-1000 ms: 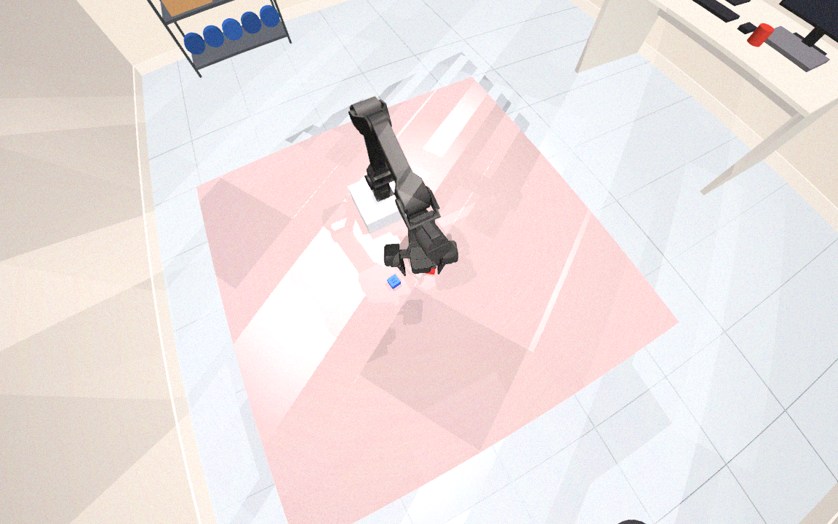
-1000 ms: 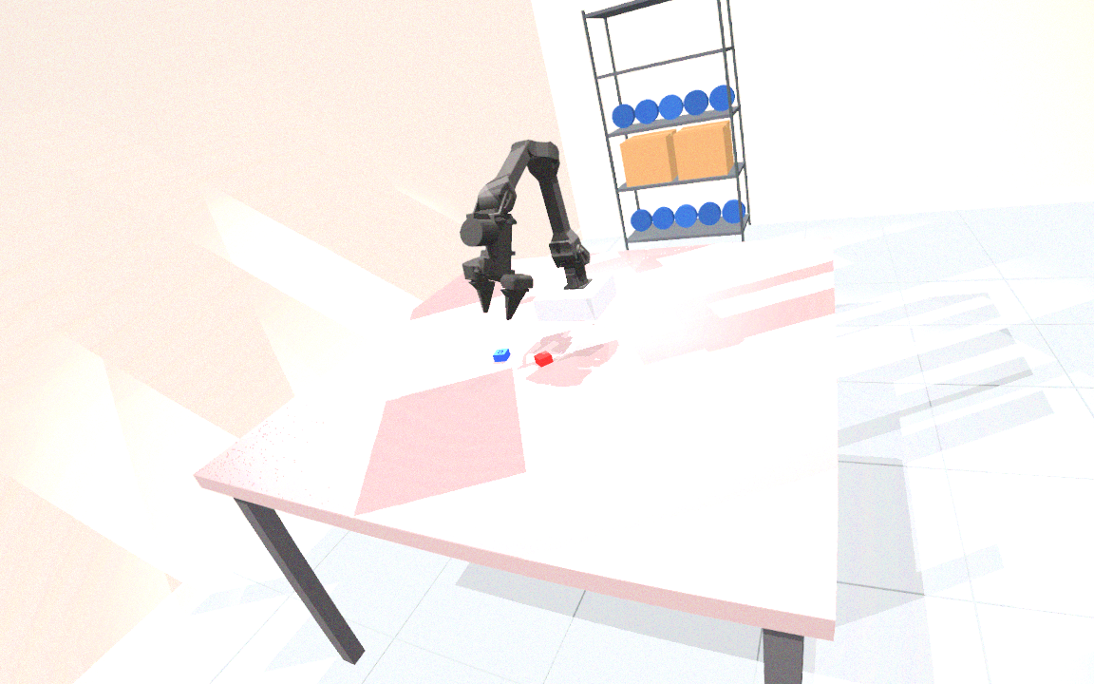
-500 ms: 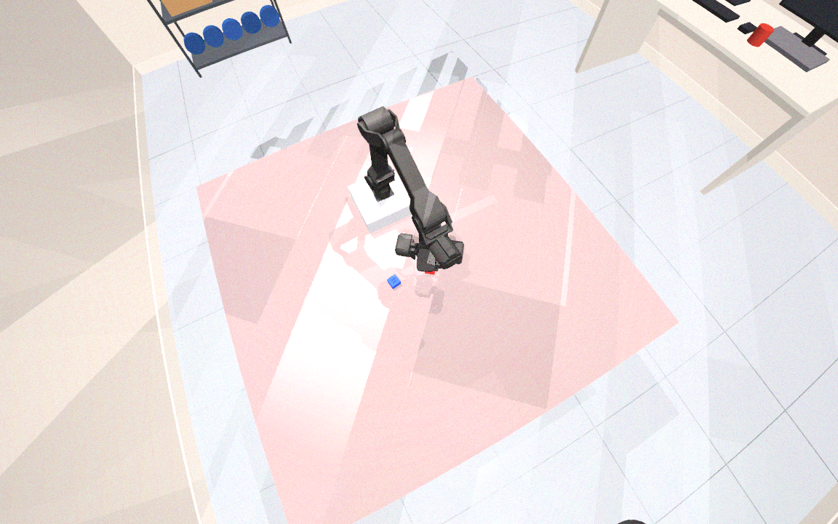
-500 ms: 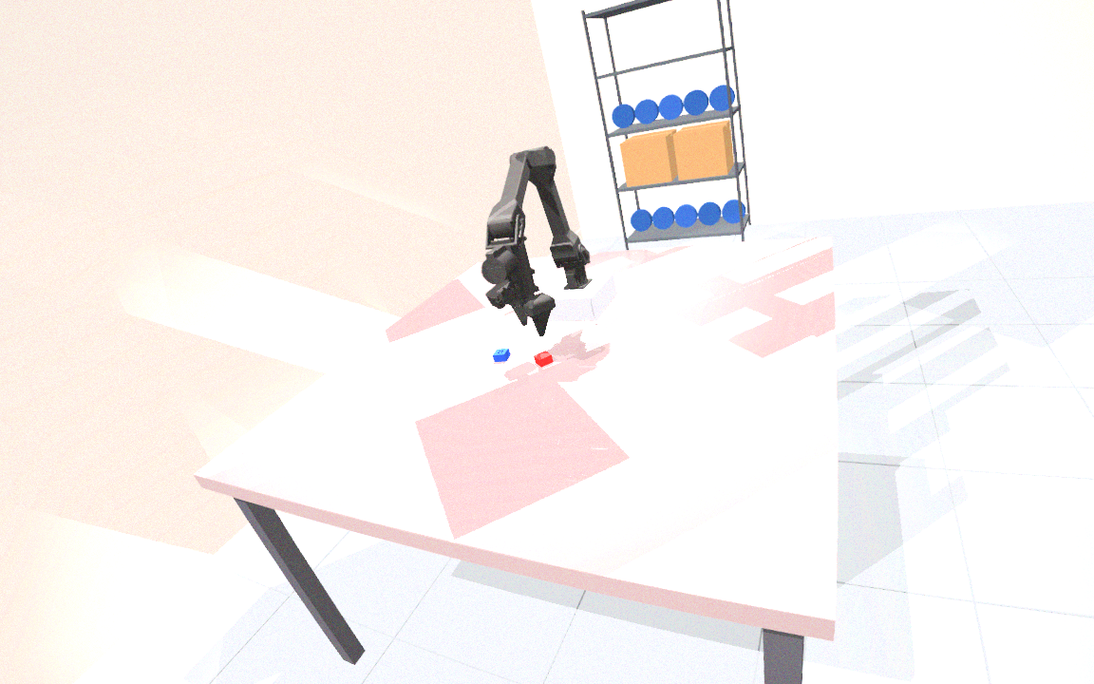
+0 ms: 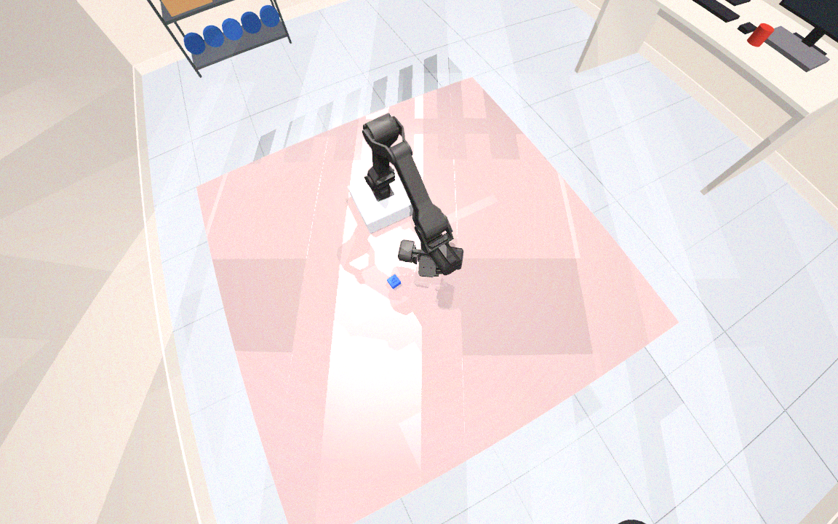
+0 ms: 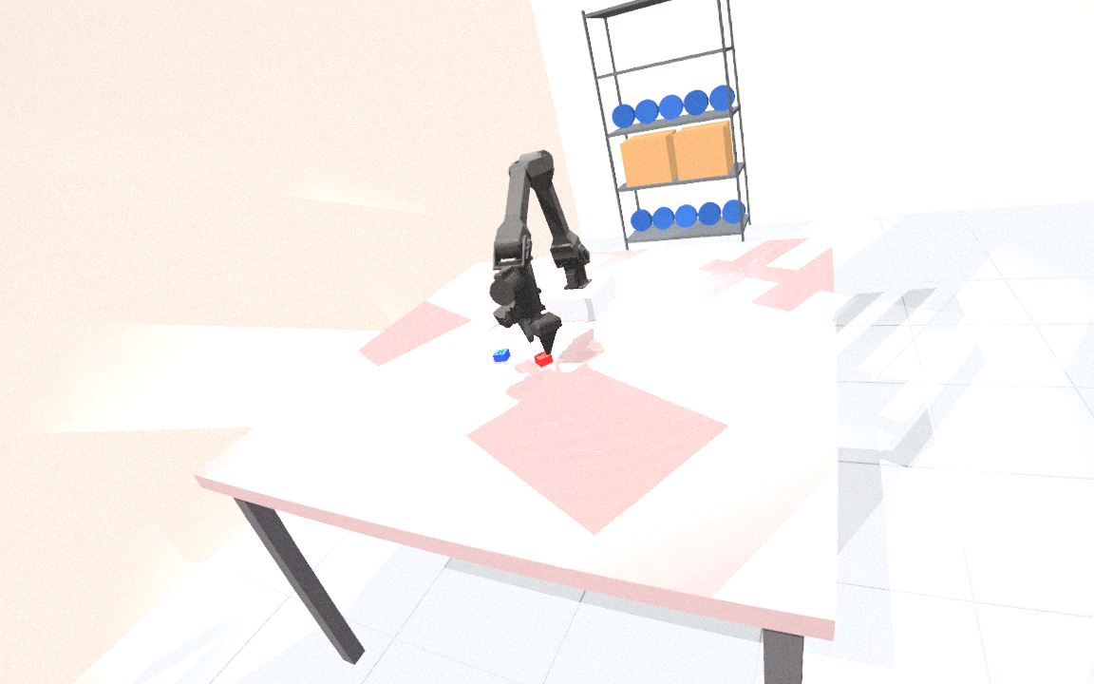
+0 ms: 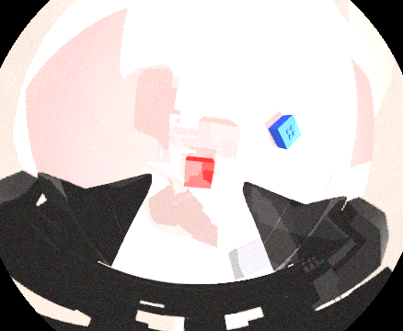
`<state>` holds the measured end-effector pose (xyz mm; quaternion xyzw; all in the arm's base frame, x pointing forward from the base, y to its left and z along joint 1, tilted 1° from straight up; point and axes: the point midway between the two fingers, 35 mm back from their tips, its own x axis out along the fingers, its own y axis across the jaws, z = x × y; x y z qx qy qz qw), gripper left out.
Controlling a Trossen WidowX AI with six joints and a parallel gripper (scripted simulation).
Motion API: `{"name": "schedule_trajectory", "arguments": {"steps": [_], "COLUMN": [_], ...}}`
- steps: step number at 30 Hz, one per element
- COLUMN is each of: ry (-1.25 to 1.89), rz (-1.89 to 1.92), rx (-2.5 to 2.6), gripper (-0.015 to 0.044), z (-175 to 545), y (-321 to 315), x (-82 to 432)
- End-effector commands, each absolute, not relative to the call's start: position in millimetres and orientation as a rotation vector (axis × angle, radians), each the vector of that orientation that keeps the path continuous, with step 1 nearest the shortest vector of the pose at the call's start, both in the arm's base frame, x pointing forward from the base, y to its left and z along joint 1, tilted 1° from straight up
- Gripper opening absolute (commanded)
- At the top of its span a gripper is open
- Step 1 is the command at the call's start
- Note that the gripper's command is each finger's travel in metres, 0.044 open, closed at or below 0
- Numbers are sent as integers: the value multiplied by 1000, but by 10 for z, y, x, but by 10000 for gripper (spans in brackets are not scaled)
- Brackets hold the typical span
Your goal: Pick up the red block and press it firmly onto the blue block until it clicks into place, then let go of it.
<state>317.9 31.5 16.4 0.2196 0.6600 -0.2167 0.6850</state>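
Red block (image 6: 543,359) (image 7: 199,173) near open claw (image 5: 417,258) (image 6: 538,347) (image 7: 198,180), orange boxes (image 5: 184,6) (image 6: 648,160) on rack (image 5: 239,54) (image 6: 687,232)

Table: a pink-toned top (image 5: 513,215) (image 6: 619,561) bathed in glare, spanning the top view's middle; dark legs below, exterior view.
Blue block: lies on the tabletop, studs up, right of centre in the wrist view.
Red block: near the blue block, apart from it, mid-frame in the wrist view.
White base: on the tabletop, above centre, top view.
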Motion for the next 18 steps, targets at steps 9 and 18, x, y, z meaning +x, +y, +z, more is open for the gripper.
{"name": "schedule_trajectory", "arguments": {"steps": [9, 18], "ry": [1486, 1486], "rz": [-489, -489], "rx": [497, 497], "gripper": [440, 440], "z": [-16, -161], "y": [324, 320], "x": [3163, 3165]}}
